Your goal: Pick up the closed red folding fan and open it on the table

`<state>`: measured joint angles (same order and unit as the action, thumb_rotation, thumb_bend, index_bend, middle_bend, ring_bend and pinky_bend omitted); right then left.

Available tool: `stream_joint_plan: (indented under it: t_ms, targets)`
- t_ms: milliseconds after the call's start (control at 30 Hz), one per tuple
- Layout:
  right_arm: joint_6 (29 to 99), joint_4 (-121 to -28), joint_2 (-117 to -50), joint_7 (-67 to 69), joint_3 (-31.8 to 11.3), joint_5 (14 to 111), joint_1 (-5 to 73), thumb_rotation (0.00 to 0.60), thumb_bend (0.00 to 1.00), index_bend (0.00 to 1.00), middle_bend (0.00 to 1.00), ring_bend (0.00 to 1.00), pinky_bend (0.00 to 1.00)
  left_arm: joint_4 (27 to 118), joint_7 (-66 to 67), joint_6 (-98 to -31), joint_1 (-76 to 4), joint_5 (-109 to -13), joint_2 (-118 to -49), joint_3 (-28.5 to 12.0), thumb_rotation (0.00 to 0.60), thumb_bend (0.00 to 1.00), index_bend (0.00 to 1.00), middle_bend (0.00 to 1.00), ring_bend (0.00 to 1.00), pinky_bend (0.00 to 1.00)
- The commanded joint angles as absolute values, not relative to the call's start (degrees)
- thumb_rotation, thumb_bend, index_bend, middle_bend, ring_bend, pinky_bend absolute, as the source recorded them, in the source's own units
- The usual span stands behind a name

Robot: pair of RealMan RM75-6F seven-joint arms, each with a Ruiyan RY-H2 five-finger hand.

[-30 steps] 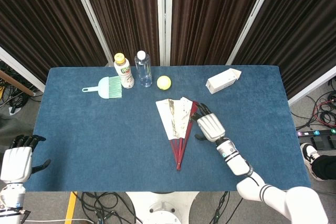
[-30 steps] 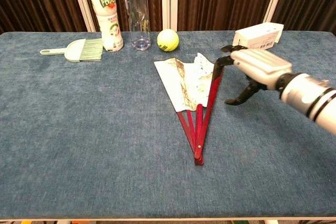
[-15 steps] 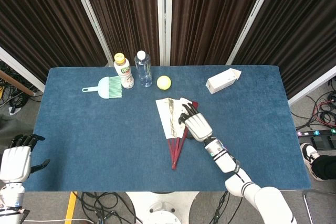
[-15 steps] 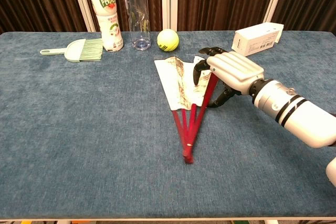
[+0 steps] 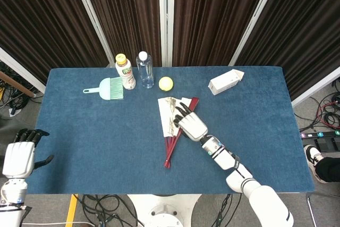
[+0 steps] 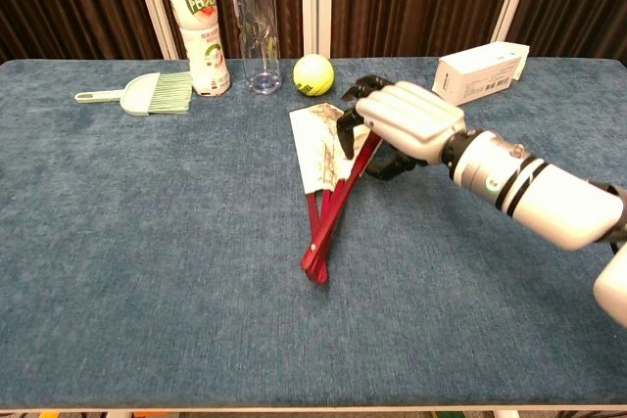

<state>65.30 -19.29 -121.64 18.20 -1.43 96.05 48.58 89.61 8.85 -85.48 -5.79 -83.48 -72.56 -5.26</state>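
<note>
The red folding fan (image 5: 169, 112) lies mid-table, partly spread, its white printed paper (image 6: 315, 149) toward the back and its red ribs running to a pivot at the front left. My right hand (image 5: 191, 125) sits over the fan's right side; in the chest view the right hand (image 6: 407, 119) has its dark fingers on top of the paper and its thumb below, with the red outer rib pinched between them. My left hand (image 5: 19, 158) hangs off the table's front left corner, holding nothing with its fingers apart. It does not show in the chest view.
Along the back of the blue table (image 5: 79, 142) stand a green brush (image 5: 109, 89), a yellow-capped drink bottle (image 5: 125, 73), a clear bottle (image 5: 144, 70) and a yellow ball (image 5: 166, 83). A white box (image 5: 226, 82) lies at the back right.
My right hand has swept left across the fan, taking the right rib with it. The fan is spread about as wide as before, and its pivot end has swung to the left. The left hand barely moved.
</note>
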Motion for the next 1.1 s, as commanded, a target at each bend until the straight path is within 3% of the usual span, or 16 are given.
stream_joint_plan:
  t_ms: [33,200,467,800,1100]
  targets:
    - [65.9,-20.03,-119.69,18.08,-0.05,97.58,50.32,0.6,0.54,0.66,0.52,0.21,0.0,89.48,6.44,-83.48,-7.97,-84.64,-72.29,-6.11,0.6,0.09,0.34,0.31,0.26,0.18]
    - [66.82,-22.99,-115.54,19.77,2.47,100.37,53.11,0.6,0.64,0.76,0.59,0.28,0.05,90.22,0.71,-78.67,-12.28,-85.13,-71.88,-7.74,0.6,0.09,0.34,0.32,0.26,0.19]
    - [68.88,-33.77,-106.5,23.63,2.85,101.48,56.29,0.6,0.65,0.79,0.6,0.28,0.06,87.95,-16.48,-66.83,-21.68,-81.84,-75.15,-12.04,0.6,0.09,0.29,0.32,0.26,0.21]
    - [66.71,-54.48,-94.88,24.08,-3.92,95.82,58.8,0.6,0.65,0.78,0.6,0.28,0.09,82.65,-34.09,-59.02,-30.6,-81.02,-83.81,-14.99,0.6,0.09,0.23,0.27,0.26,0.23]
    - [62.38,-64.24,-91.14,17.85,-9.29,90.97,60.82,0.6,0.65,0.77,0.6,0.28,0.1,80.57,-42.05,-56.29,-35.6,-82.57,-88.6,-14.76,0.6,0.09,0.23,0.27,0.26,0.23]
